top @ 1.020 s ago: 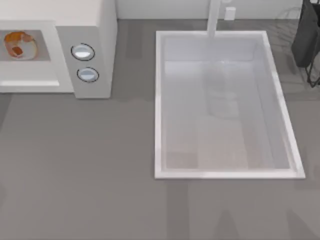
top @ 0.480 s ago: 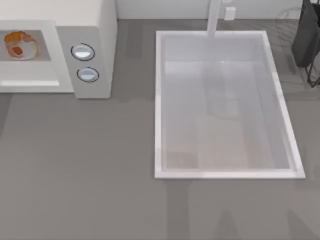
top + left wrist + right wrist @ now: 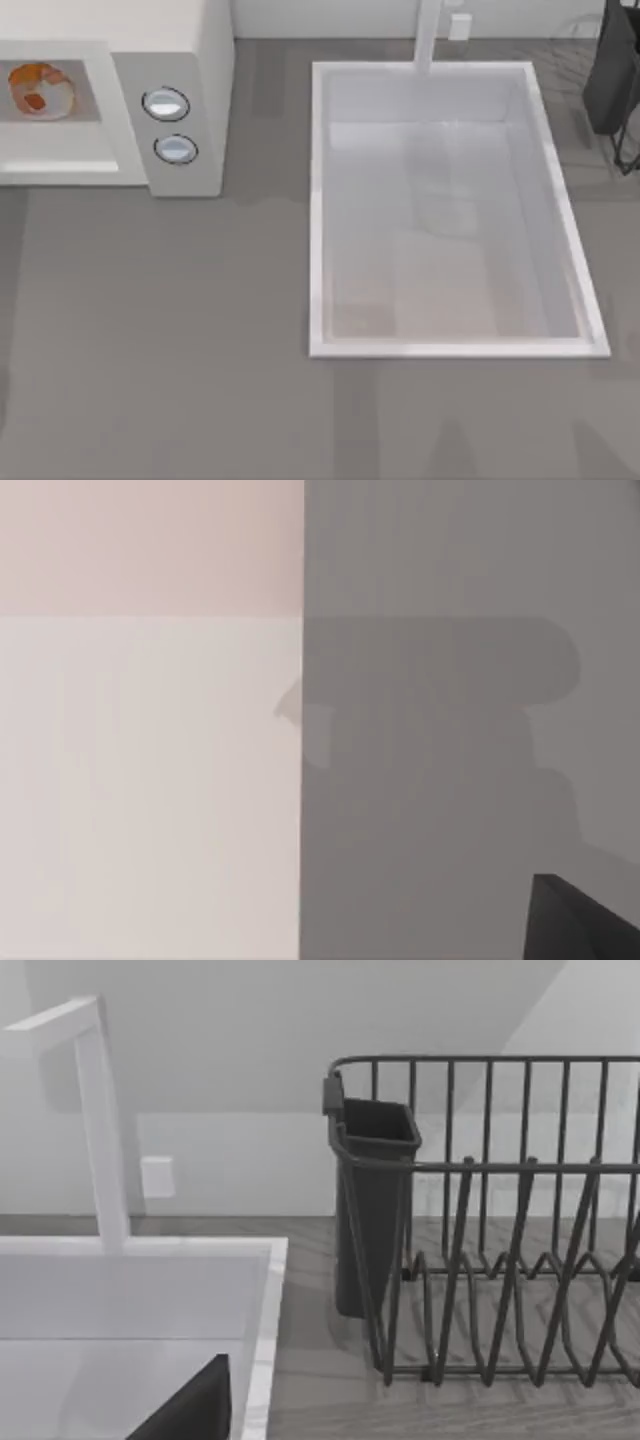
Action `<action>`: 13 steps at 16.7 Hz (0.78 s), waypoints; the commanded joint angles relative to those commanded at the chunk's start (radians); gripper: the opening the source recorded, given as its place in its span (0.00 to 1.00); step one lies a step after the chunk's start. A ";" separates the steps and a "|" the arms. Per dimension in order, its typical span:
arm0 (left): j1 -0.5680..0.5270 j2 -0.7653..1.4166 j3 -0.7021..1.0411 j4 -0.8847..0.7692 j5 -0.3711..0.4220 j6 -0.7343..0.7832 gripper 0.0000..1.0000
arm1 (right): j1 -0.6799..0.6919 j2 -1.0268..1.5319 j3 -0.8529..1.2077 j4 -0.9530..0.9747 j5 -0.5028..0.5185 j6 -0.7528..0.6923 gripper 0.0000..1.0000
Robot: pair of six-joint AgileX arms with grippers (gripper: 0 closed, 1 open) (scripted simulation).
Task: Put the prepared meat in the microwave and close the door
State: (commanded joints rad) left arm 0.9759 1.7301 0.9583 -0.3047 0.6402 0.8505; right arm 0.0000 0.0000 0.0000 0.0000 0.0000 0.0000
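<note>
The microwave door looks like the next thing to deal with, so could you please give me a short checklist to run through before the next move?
1. Meat inside the microwave cavity, on its plate: ok.
2. Meat fully behind the cavity's front edge, with nothing sticking out: ok, judging from the top view.
3. Door shut: cannot tell; the meat shows as if through an open front or a window.
4. Left gripper's place relative to the door: cannot tell; the left wrist view shows flat white and grey surfaces.
5. Counter in front of the microwave free of objects: ok.
6. Right arm away from the microwave, by the sink and dish rack: ok.
</note>
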 joint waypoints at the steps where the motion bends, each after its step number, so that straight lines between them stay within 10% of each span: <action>1: -0.023 -0.038 -0.051 0.021 -0.011 -0.023 0.00 | 0.000 0.000 0.000 0.000 0.000 0.000 1.00; 13: -0.154 -0.243 -0.289 0.127 -0.078 -0.167 0.00 | 0.000 0.000 0.000 0.000 0.000 0.000 1.00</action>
State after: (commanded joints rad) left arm 0.8221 1.4872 0.6689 -0.1773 0.5626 0.6838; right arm 0.0000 0.0000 0.0000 0.0000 0.0000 0.0000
